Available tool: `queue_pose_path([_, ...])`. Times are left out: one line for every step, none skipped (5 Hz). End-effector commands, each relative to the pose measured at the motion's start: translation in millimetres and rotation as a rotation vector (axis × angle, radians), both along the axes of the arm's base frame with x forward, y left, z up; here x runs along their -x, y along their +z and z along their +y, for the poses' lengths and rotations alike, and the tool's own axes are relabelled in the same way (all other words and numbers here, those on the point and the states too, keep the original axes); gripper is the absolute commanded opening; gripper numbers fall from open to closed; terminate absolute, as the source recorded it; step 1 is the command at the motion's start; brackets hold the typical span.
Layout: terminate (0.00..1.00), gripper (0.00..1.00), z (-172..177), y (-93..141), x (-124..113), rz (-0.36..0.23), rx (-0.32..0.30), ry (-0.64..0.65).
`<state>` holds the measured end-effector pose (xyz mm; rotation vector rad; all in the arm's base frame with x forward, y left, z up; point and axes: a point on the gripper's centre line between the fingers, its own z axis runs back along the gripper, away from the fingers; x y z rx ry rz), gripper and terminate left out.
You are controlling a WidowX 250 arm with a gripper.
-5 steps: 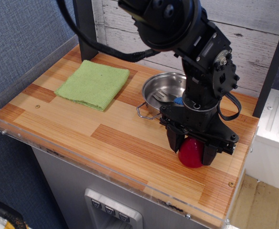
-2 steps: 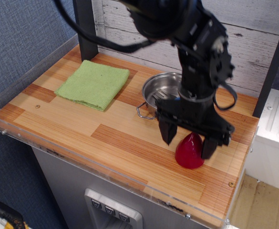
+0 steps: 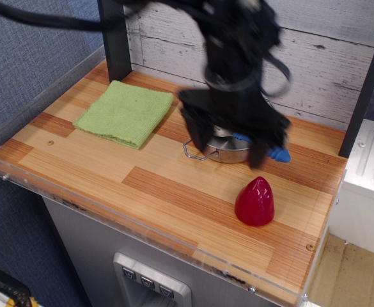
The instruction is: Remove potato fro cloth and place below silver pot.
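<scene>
Since one second ago, gripper (image 3: 228, 135) is lifting away, jaws apart and empty. Potato (image 3: 254, 201) is standing below silver pot (image 3: 224, 151) (glossy, probably slippery); grasping its wide base seems safest.

Glossy dark-red potato (image 3: 254, 202), light-green cloth (image 3: 125, 112), shiny silver pot (image 3: 227, 152), striped wooden table (image 3: 142, 176)

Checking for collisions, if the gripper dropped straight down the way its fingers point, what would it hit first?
Probably the silver pot: the open gripper hangs over its near rim. Depth is unclear from this view; the potato sits nearer the front, apart.
</scene>
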<state>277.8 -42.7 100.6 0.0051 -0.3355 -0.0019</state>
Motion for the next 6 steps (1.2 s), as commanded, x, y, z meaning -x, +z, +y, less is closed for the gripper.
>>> queue_pose_path([0.00, 1.00, 57.0, 24.7, 19.9, -0.050, -0.117, 0.037])
queue_pose_path([0.00, 1.00, 103.9, 19.9, 44.0, -0.038, -0.126, 0.204])
queue_pose_path([0.00, 1.00, 145.0, 7.9, 58.6, 0.000, -0.076, 0.375])
queue_pose_path([0.00, 1.00, 173.3, -2.0, 68.7, 0.023, -0.094, 0.484])
queue_pose_path([0.00, 1.00, 182.4, -7.6, 73.3, 0.042, -0.103, 0.520])
queue_pose_path([0.00, 1.00, 182.4, -7.6, 73.3, 0.042, -0.103, 0.520])
